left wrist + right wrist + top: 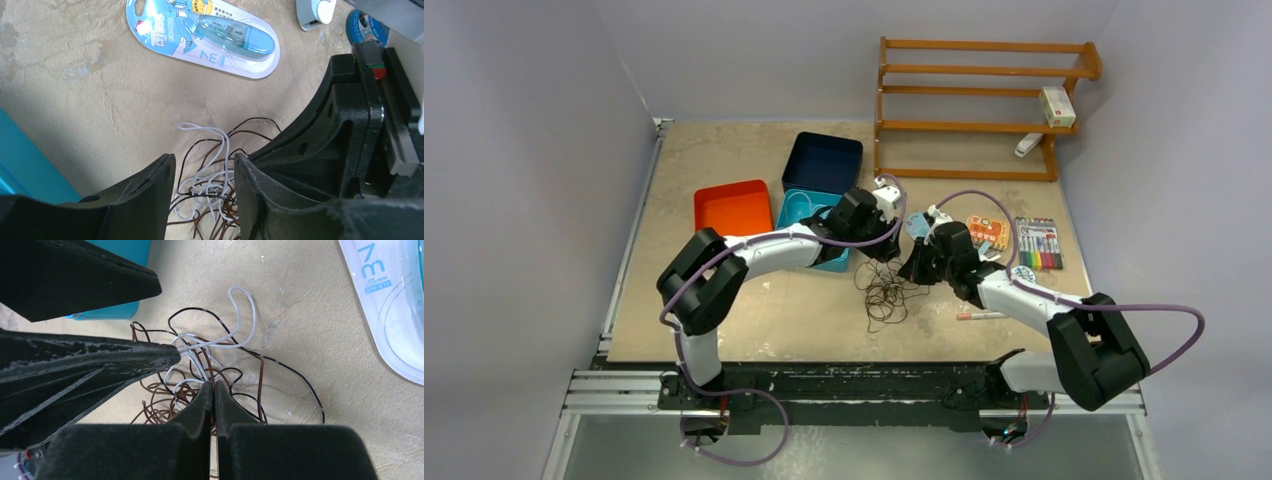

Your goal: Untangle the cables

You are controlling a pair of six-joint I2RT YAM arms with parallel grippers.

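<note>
You have a shallow orange plastic tray (732, 208) at the left of the tan table (684, 300), with a teal plastic tray (796, 212) just beside it on the right and a dark blue open box (822, 162) behind that. The left gripper (204, 167) reaches out over the teal tray's near corner. Its fingers (150, 187) stand apart, straddling the top of the cables (210, 187) without visibly pinching any strand. The cables (886, 292) are a thin wiry tangle of brown, black and white loops lying on the table centre, between the two grippers and spreading towards the near edge. One white loop (244, 315) sticks out from the tangle towards the far side. The right gripper (214, 387) has its fingers pressed fully together, tips down in the tangle; you cannot tell from any view whether a strand is caught between them. Just beyond it lies a blue-and-white blister card holding a pale blue tape dispenser (200, 35). Further right sit a flat pack of coloured markers (1037, 243) and, at the back, a wooden slatted rack (984, 100).
</note>
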